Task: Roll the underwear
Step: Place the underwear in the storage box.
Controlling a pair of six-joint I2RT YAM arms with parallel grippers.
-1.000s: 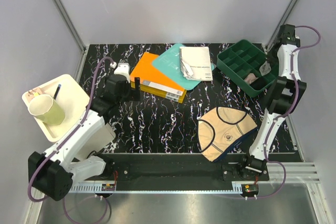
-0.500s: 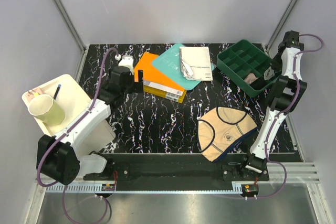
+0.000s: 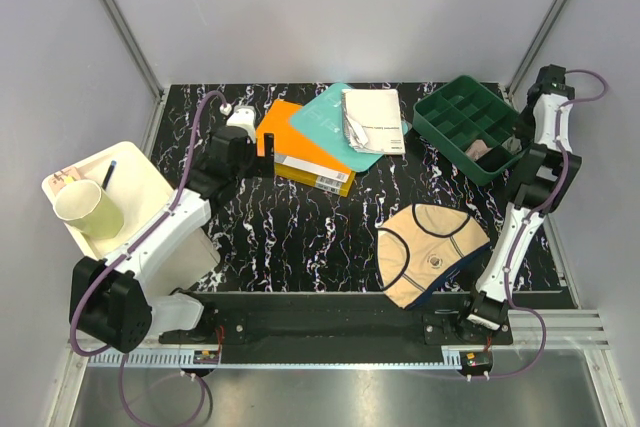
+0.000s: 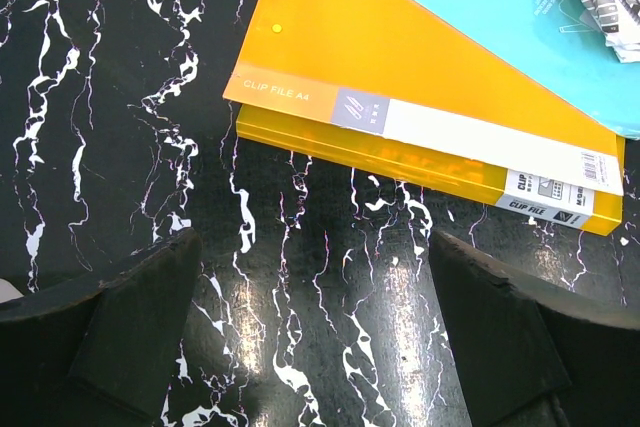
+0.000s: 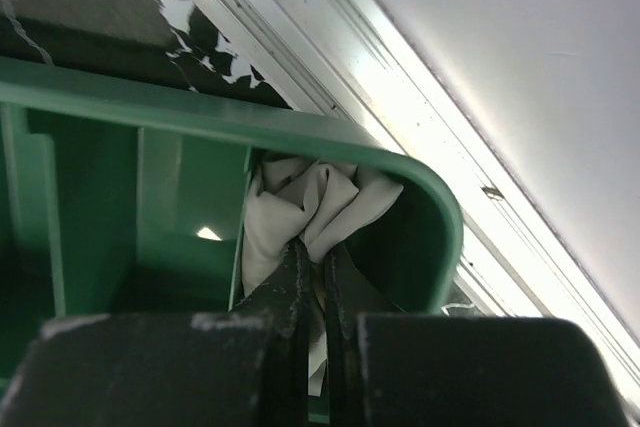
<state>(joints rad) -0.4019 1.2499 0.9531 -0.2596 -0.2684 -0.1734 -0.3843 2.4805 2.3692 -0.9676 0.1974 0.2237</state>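
Step in hand (judgement): stowing the first piece. The second is not yet started.

Right claw [image 5: 317, 245]: fingers drawn narrow, almost together. The tips are down in the bunched grey underwear [image 5: 330, 197] and look pinched on a fold of it. In the right wrist view the cloth sits crumpled in the rounded corner pocket of the green tray [image 5: 200, 122], centre of frame. Whether it is a tidy roll or only a wad I cannot tell, as the fingers and the tray wall hide most of it. In the overhead view this tray is at upper right, with the right arm bent over its near corner.

Left claw [image 4: 312, 237]: spread wide, holding nothing. It hangs over bare black marbled table [image 3: 300, 237], just short of the orange file [image 4: 380, 57]. A teal book [image 4: 480, 7] overlaps the file toward the upper right of the wrist view. Neither belongs to the job.

Beige underwear [image 3: 432, 247]: lies spread flat at lower right of the overhead view, dark edging visible, near the foot of the right arm. It is unrolled and neither claw touches it.

Next move (judgement):
- the right claw lets go and lifts straight up, so the cloth is not dragged out over the tray wall
- it then comes down toward the beige piece
- the left claw is well apart from that piece and would have to cross to the lower right to pin one edge while the other rolls
- soft cloth may spring open if released too loosely
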